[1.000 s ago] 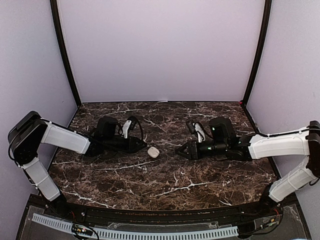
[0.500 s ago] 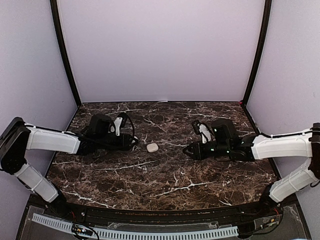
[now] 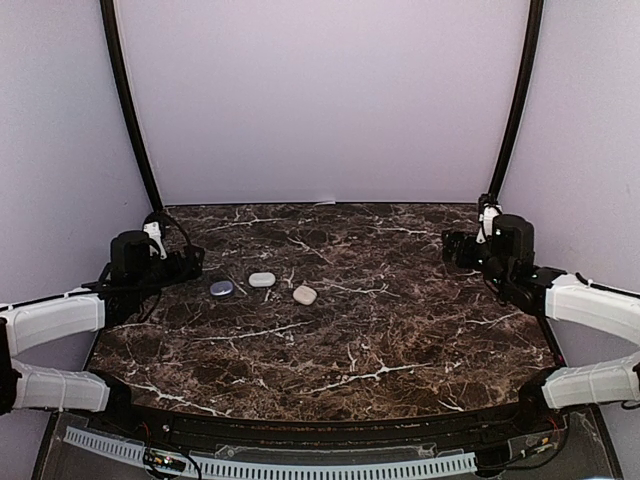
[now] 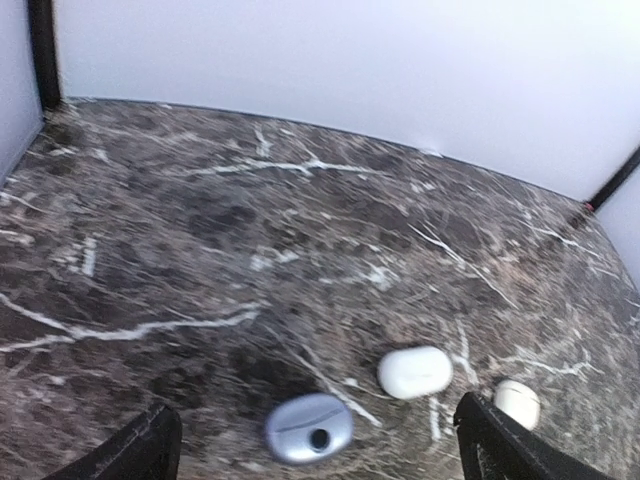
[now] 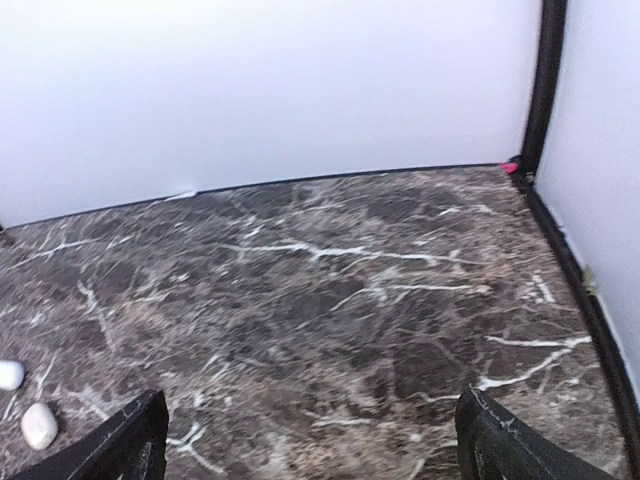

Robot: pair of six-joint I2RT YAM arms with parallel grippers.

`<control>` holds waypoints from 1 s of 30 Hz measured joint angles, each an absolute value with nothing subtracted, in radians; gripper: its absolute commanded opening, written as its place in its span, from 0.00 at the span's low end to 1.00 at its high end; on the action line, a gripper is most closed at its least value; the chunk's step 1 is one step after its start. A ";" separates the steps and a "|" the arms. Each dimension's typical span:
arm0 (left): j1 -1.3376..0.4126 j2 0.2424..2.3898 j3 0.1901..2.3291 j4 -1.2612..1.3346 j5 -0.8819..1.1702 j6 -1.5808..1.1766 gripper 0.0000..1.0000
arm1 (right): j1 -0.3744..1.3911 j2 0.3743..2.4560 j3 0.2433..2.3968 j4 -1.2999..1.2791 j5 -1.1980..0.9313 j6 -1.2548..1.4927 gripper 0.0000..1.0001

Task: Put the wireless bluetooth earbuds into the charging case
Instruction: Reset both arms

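Observation:
Three closed pebble-shaped charging cases lie in a row left of the table's middle: a lavender case (image 3: 221,288) (image 4: 309,428) with a seam and a small dark hole, a white case (image 3: 262,280) (image 4: 415,371), and a cream case (image 3: 305,295) (image 4: 517,401). The earbuds are out of view in every frame. My left gripper (image 3: 192,259) (image 4: 315,410) is open just left of the lavender case, touching nothing. Far off at the right side, my right gripper (image 3: 457,246) (image 5: 312,400) is open over bare marble.
The dark marble table (image 3: 380,330) is boxed in by pale walls, with black corner posts (image 3: 130,110) at the back. In the right wrist view the cream case (image 5: 38,425) and the white case (image 5: 8,374) sit at the far left edge.
Both arms have pulled back from the cream case to the table's sides, and both grippers have opened wide. The lavender and white cases now show where the left arm was.

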State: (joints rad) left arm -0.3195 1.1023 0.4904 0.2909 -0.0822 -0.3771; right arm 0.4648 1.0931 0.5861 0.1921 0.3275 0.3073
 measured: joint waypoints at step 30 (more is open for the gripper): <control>-0.071 1.533 0.197 1.330 -0.169 0.070 0.99 | 0.131 1.459 0.162 1.251 0.160 -0.084 0.81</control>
State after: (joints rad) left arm -0.0711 1.5333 0.1974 1.3296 -0.1688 0.0704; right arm 0.1307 1.4590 0.1623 1.2514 0.1600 -0.0845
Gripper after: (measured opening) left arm 0.983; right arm 0.859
